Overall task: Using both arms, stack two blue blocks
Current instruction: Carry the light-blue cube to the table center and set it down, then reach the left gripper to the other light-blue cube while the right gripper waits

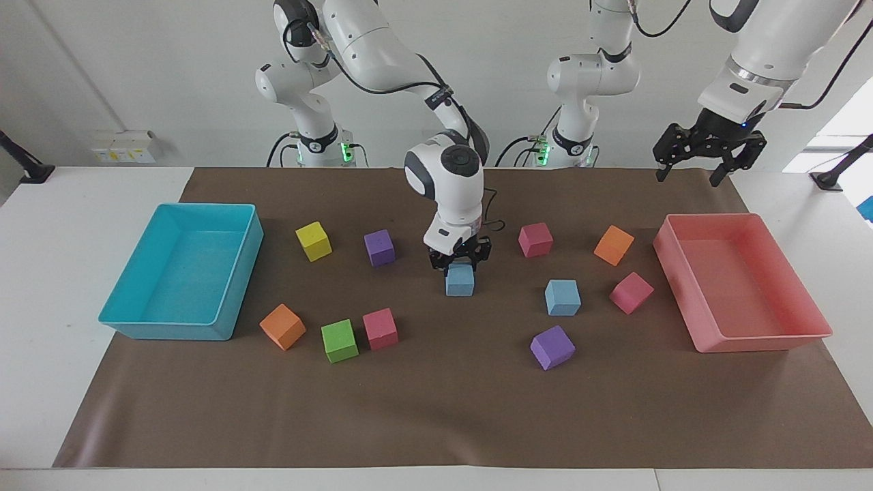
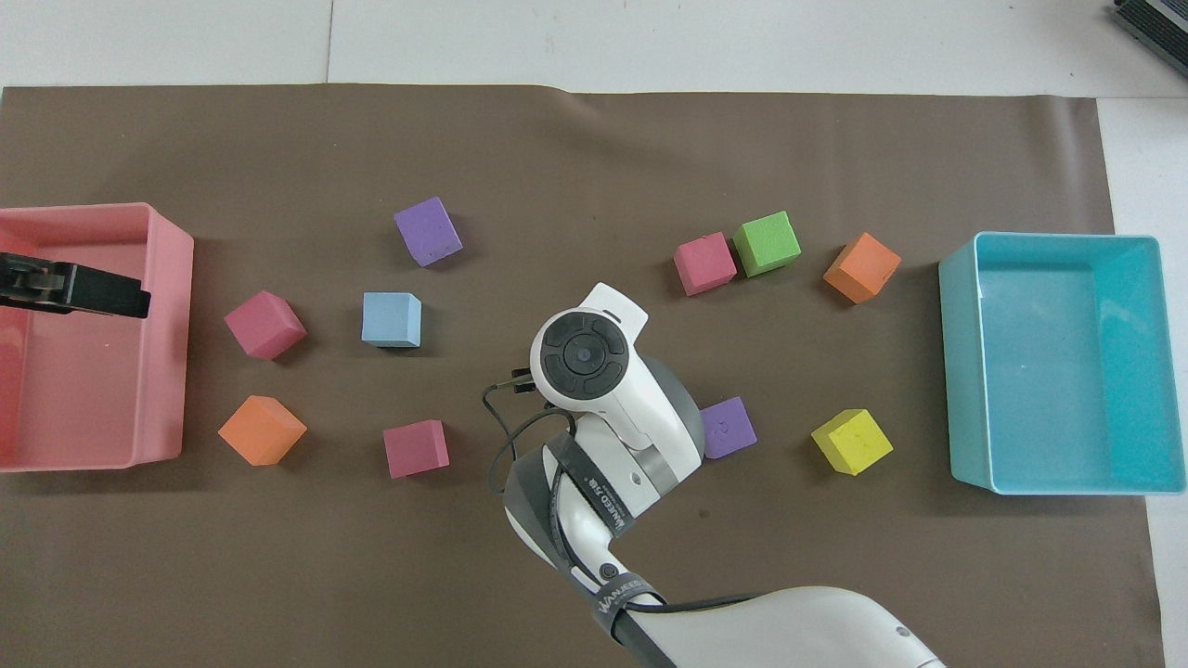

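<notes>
Your right hand [image 1: 460, 262] is opening around one blue block [image 1: 460, 280], a plain matte light-blue foam cube resting mid-surface [image 1: 436, 409]. The other blue block [image 1: 563, 297], identical and unmarked, sits toward the left arm's end, slightly farther from the robots. Your left hand [image 1: 704, 158] hangs spread over the pink tray [image 1: 764, 339]. The right arm's strap lettering is unreadable.

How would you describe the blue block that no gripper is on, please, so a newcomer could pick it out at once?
Start at the pink tray at the left arm's end of the brown mat. Just beside it toward the middle lies a magenta cube, and next along sits the free blue block. It is the only light-blue cube lying alone; its twin sits under the right gripper.
</notes>
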{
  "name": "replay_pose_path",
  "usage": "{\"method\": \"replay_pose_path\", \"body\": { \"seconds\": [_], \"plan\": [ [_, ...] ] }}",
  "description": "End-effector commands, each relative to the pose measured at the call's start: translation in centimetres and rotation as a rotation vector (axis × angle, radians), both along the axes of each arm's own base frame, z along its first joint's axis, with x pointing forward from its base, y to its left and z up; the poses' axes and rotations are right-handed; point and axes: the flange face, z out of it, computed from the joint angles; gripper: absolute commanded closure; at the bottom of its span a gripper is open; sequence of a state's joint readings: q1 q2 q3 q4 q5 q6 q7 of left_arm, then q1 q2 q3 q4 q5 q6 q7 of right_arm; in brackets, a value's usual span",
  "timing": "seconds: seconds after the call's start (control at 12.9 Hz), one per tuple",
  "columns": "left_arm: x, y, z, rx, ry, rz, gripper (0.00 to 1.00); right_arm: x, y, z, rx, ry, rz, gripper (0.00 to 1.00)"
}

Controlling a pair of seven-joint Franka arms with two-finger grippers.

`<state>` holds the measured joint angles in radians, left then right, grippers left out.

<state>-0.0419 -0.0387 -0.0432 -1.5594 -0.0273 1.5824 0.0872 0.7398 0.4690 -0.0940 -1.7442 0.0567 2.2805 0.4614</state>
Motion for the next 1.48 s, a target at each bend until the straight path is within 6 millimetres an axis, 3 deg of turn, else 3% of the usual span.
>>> {"method": "replay_pose_path", "body": {
  "seconds": [0.0,0.23,0.39,0.54,0.78,1.09,1.24,1.4],
  "plan": [
    [0.7,-0.5,-1.1,-0.007,-0.014,-0.004,0.0,0.0,-1.0,2.3,0.0,-0.043,0.026,0.0],
    [2.5,-1.1,-2.9,-0.01,-0.045,-0.013,0.0,0.2,-2.1,6.6,0.016,-0.072,0.018,0.0],
    [4.1,-1.4,-5.0,-0.012,-0.052,-0.016,0.0,1.3,-5.0,10.0,0.036,-0.086,-0.007,0.0],
    [5.0,-3.1,-7.4,-0.017,-0.078,-0.041,0.0,2.1,-7.7,12.6,0.078,-0.075,-0.023,0.0],
    [5.7,-5.5,-11.9,-0.021,-0.093,-0.075,0.0,4.5,-11.7,12.2,0.269,-0.01,0.006,0.0],
    [6.2,-9.2,-19.1,-0.02,-0.045,-0.092,0.0,6.0,-18.2,9.4,0.409,0.053,0.014,0.0],
    [5.9,-11.1,-22.3,-0.028,-0.05,-0.056,0.0,5.8,-19.7,7.5,0.49,0.076,0.033,0.03],
    [5.8,-11.6,-23.9,-0.033,-0.058,-0.041,0.0,5.0,-20.1,5.2,0.56,0.095,0.054,0.29]
  ]
}}
